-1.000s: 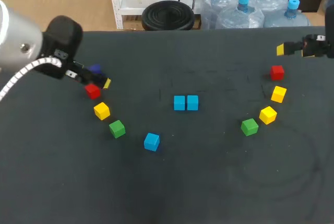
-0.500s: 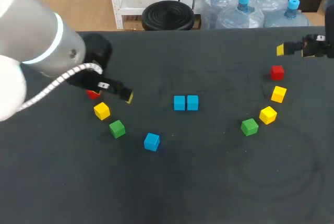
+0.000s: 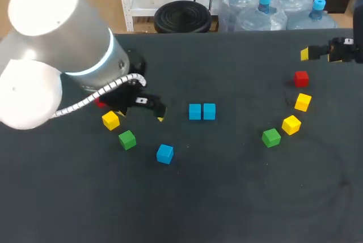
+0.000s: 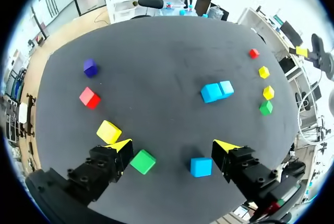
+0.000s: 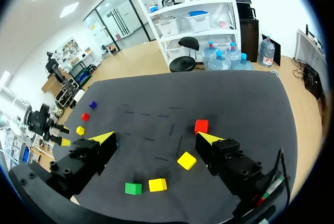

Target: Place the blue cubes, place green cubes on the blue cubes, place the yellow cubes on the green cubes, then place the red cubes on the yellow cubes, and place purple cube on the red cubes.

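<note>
- The left pincer (image 4: 173, 148) is seen spread wide above the dark table (image 4: 156, 41), with nothing gripped.
- Between its fingers, down on the table, a green cube (image 4: 142, 162) and a single blue cube (image 4: 201, 166) are seen, each close to one finger. Whether either is touched cannot be told.
- Just ahead of the finger on the green cube's side a yellow cube (image 4: 108, 131) is found. Farther ahead a red cube (image 4: 89, 97) and then a purple cube (image 4: 90, 68) are laid, each apart from the others.
- Ahead of the other finger, well apart from it, a pair of blue cubes (image 4: 217, 91) is set side by side, with a narrow gap between them.
- The right pincer (image 5: 156, 139) is likewise spread wide, and nothing is held by it.
- A second red cube (image 5: 201, 126) is seen just ahead of one of its fingers.
- A second yellow cube (image 5: 186, 160) is placed between the fingers. A third yellow cube (image 5: 157, 184) and a second green cube (image 5: 133, 188) are laid just beside each other under the pincer.
</note>
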`<state>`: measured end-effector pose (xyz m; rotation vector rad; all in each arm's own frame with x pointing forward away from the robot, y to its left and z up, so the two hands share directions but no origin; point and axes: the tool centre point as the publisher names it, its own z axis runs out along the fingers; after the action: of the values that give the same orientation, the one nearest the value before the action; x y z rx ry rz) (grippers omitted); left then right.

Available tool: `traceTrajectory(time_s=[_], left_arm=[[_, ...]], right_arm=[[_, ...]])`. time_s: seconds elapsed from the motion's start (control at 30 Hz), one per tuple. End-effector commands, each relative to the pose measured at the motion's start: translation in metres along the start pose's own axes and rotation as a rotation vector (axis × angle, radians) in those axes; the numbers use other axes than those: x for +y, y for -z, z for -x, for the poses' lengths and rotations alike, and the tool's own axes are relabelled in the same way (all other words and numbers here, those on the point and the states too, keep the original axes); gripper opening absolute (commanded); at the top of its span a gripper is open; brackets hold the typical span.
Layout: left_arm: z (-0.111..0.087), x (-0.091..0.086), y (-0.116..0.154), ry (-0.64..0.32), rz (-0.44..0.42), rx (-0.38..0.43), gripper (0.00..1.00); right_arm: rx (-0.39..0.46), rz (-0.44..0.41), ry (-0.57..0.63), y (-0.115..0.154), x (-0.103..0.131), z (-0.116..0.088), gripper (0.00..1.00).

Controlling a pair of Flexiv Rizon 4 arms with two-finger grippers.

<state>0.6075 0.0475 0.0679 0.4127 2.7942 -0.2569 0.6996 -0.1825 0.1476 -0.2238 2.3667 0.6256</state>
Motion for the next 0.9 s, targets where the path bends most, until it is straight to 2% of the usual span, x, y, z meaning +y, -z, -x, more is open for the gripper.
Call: traceTrajectory(time_s=[0.03,0.3,0.47,0.57,0.7,0.9], left_arm=[[-0.005,-0.016,0.001,-0.035,0.000,0.007,1.00],[-0.021,-0.031,0.008,-0.210,-0.032,0.043,1.00],[-0.038,-0.032,0.015,-0.264,-0.060,0.069,1.00],[-0.049,-0.034,0.010,-0.293,-0.072,0.098,1.00],[-0.058,-0.037,-0.008,-0.289,-0.112,0.156,1.00],[-0.055,-0.043,-0.021,-0.272,-0.113,0.171,1.00]], right_arm=[[0.000,-0.003,0.000,0.001,0.000,0.000,1.00],[0.000,-0.003,0.000,0.001,0.000,0.000,1.00],[0.000,-0.003,0.000,0.001,0.000,0.000,1.00],[0.000,-0.003,0.000,0.001,0.000,0.000,1.00],[0.000,-0.003,0.000,0.001,0.000,0.000,1.00],[0.000,-0.003,0.000,0.001,0.000,0.000,1.00]])
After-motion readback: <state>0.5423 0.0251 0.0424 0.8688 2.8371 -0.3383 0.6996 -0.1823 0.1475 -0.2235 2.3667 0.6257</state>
